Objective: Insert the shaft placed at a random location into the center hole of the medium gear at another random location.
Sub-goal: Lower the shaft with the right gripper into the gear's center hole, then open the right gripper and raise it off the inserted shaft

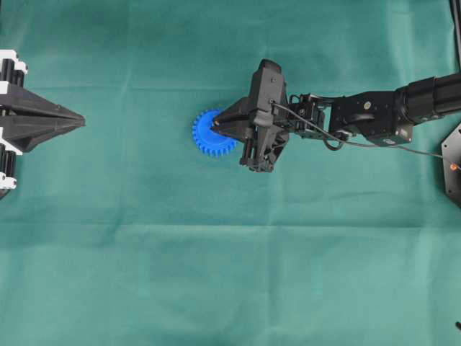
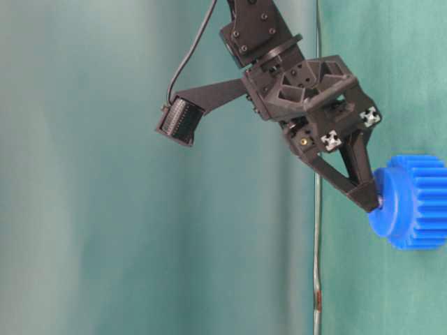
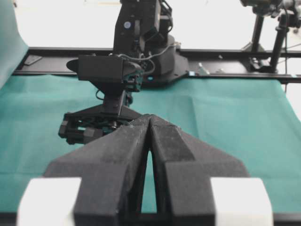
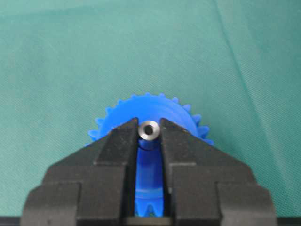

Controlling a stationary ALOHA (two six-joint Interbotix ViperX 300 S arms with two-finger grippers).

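Observation:
The blue medium gear (image 1: 204,138) lies flat on the green cloth near the middle. My right gripper (image 1: 215,125) is over its hub, shut on the shaft (image 4: 150,130). The shaft shows end-on as a small silvery ring between the fingertips, at the middle of the gear (image 4: 150,106). The center hole is hidden under the shaft and fingers, and I cannot tell how deep the shaft sits. In the table-level view the right gripper (image 2: 371,201) touches the gear's hub (image 2: 419,202). My left gripper (image 1: 78,121) is shut and empty at the far left, and also shows in its own wrist view (image 3: 149,117).
The green cloth (image 1: 230,274) covers the whole table. The right arm (image 1: 367,115) reaches in from the right edge with a cable hanging under it. A black mount (image 1: 452,162) sits at the right edge. The left wrist view shows the right arm (image 3: 108,75) straight ahead.

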